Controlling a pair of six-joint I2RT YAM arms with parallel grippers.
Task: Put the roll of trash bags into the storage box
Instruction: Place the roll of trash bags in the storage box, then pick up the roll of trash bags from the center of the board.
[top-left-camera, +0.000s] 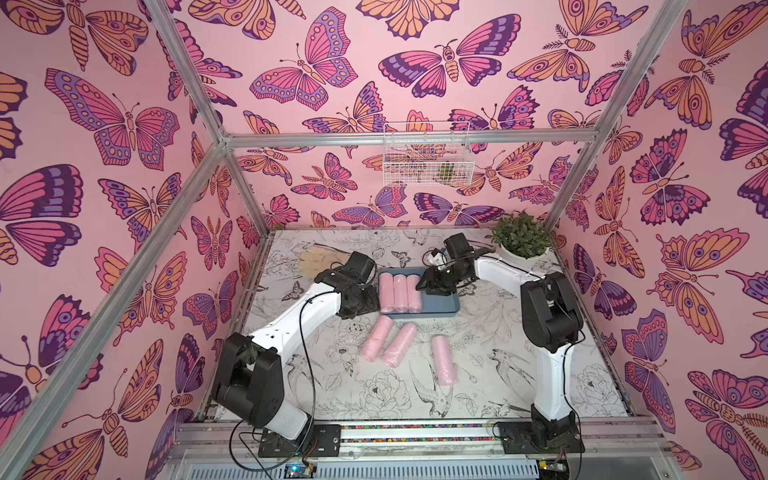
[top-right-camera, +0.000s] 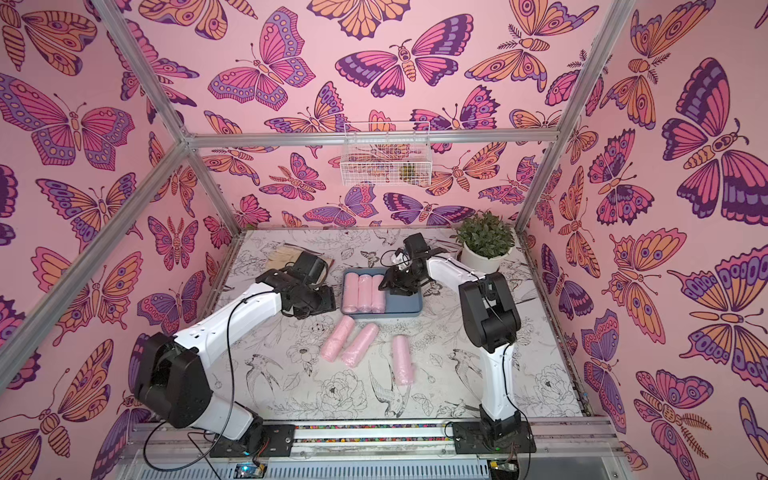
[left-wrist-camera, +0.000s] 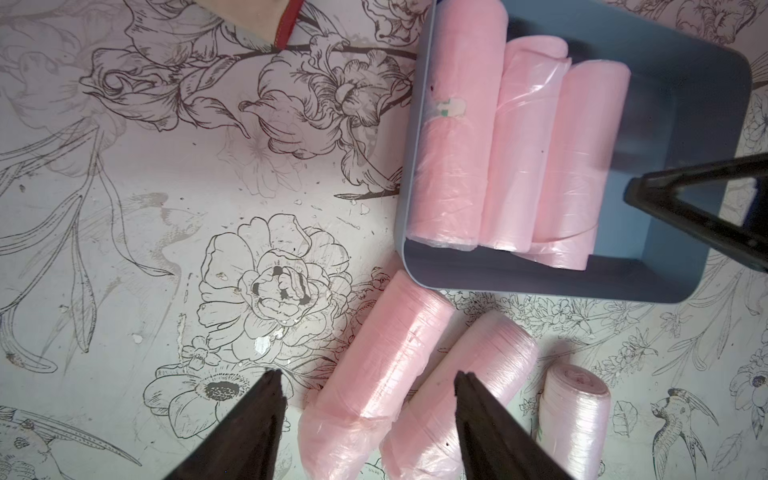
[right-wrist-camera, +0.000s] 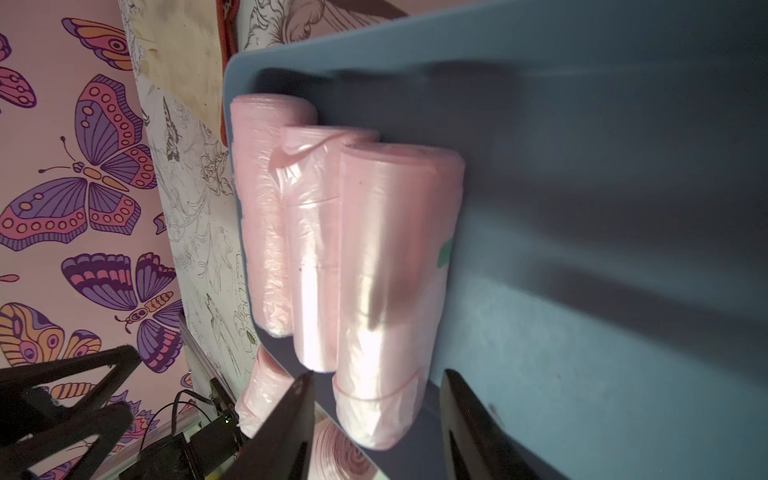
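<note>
The storage box (top-left-camera: 444, 305) is a shallow blue-grey tray at the table's middle, seen in both top views (top-right-camera: 405, 307). Three pink rolls of trash bags lie side by side in its left half (top-left-camera: 400, 293) (left-wrist-camera: 523, 145). My right gripper (top-left-camera: 422, 286) (right-wrist-camera: 376, 380) hangs over the box, open. Its fingers straddle the near end of the rightmost roll (right-wrist-camera: 390, 270) with a gap on each side. Three more rolls (top-left-camera: 377, 337) (top-left-camera: 400, 345) (top-left-camera: 443, 359) lie on the table in front of the box. My left gripper (top-left-camera: 363, 305) (left-wrist-camera: 368, 374) is open and empty above the leftmost loose roll (left-wrist-camera: 382, 365).
A potted plant (top-left-camera: 521, 237) stands at the back right corner. A cream glove (top-left-camera: 320, 257) lies at the back left behind my left arm. A white wire basket (top-left-camera: 426, 153) hangs on the back wall. Metal frame posts border the table.
</note>
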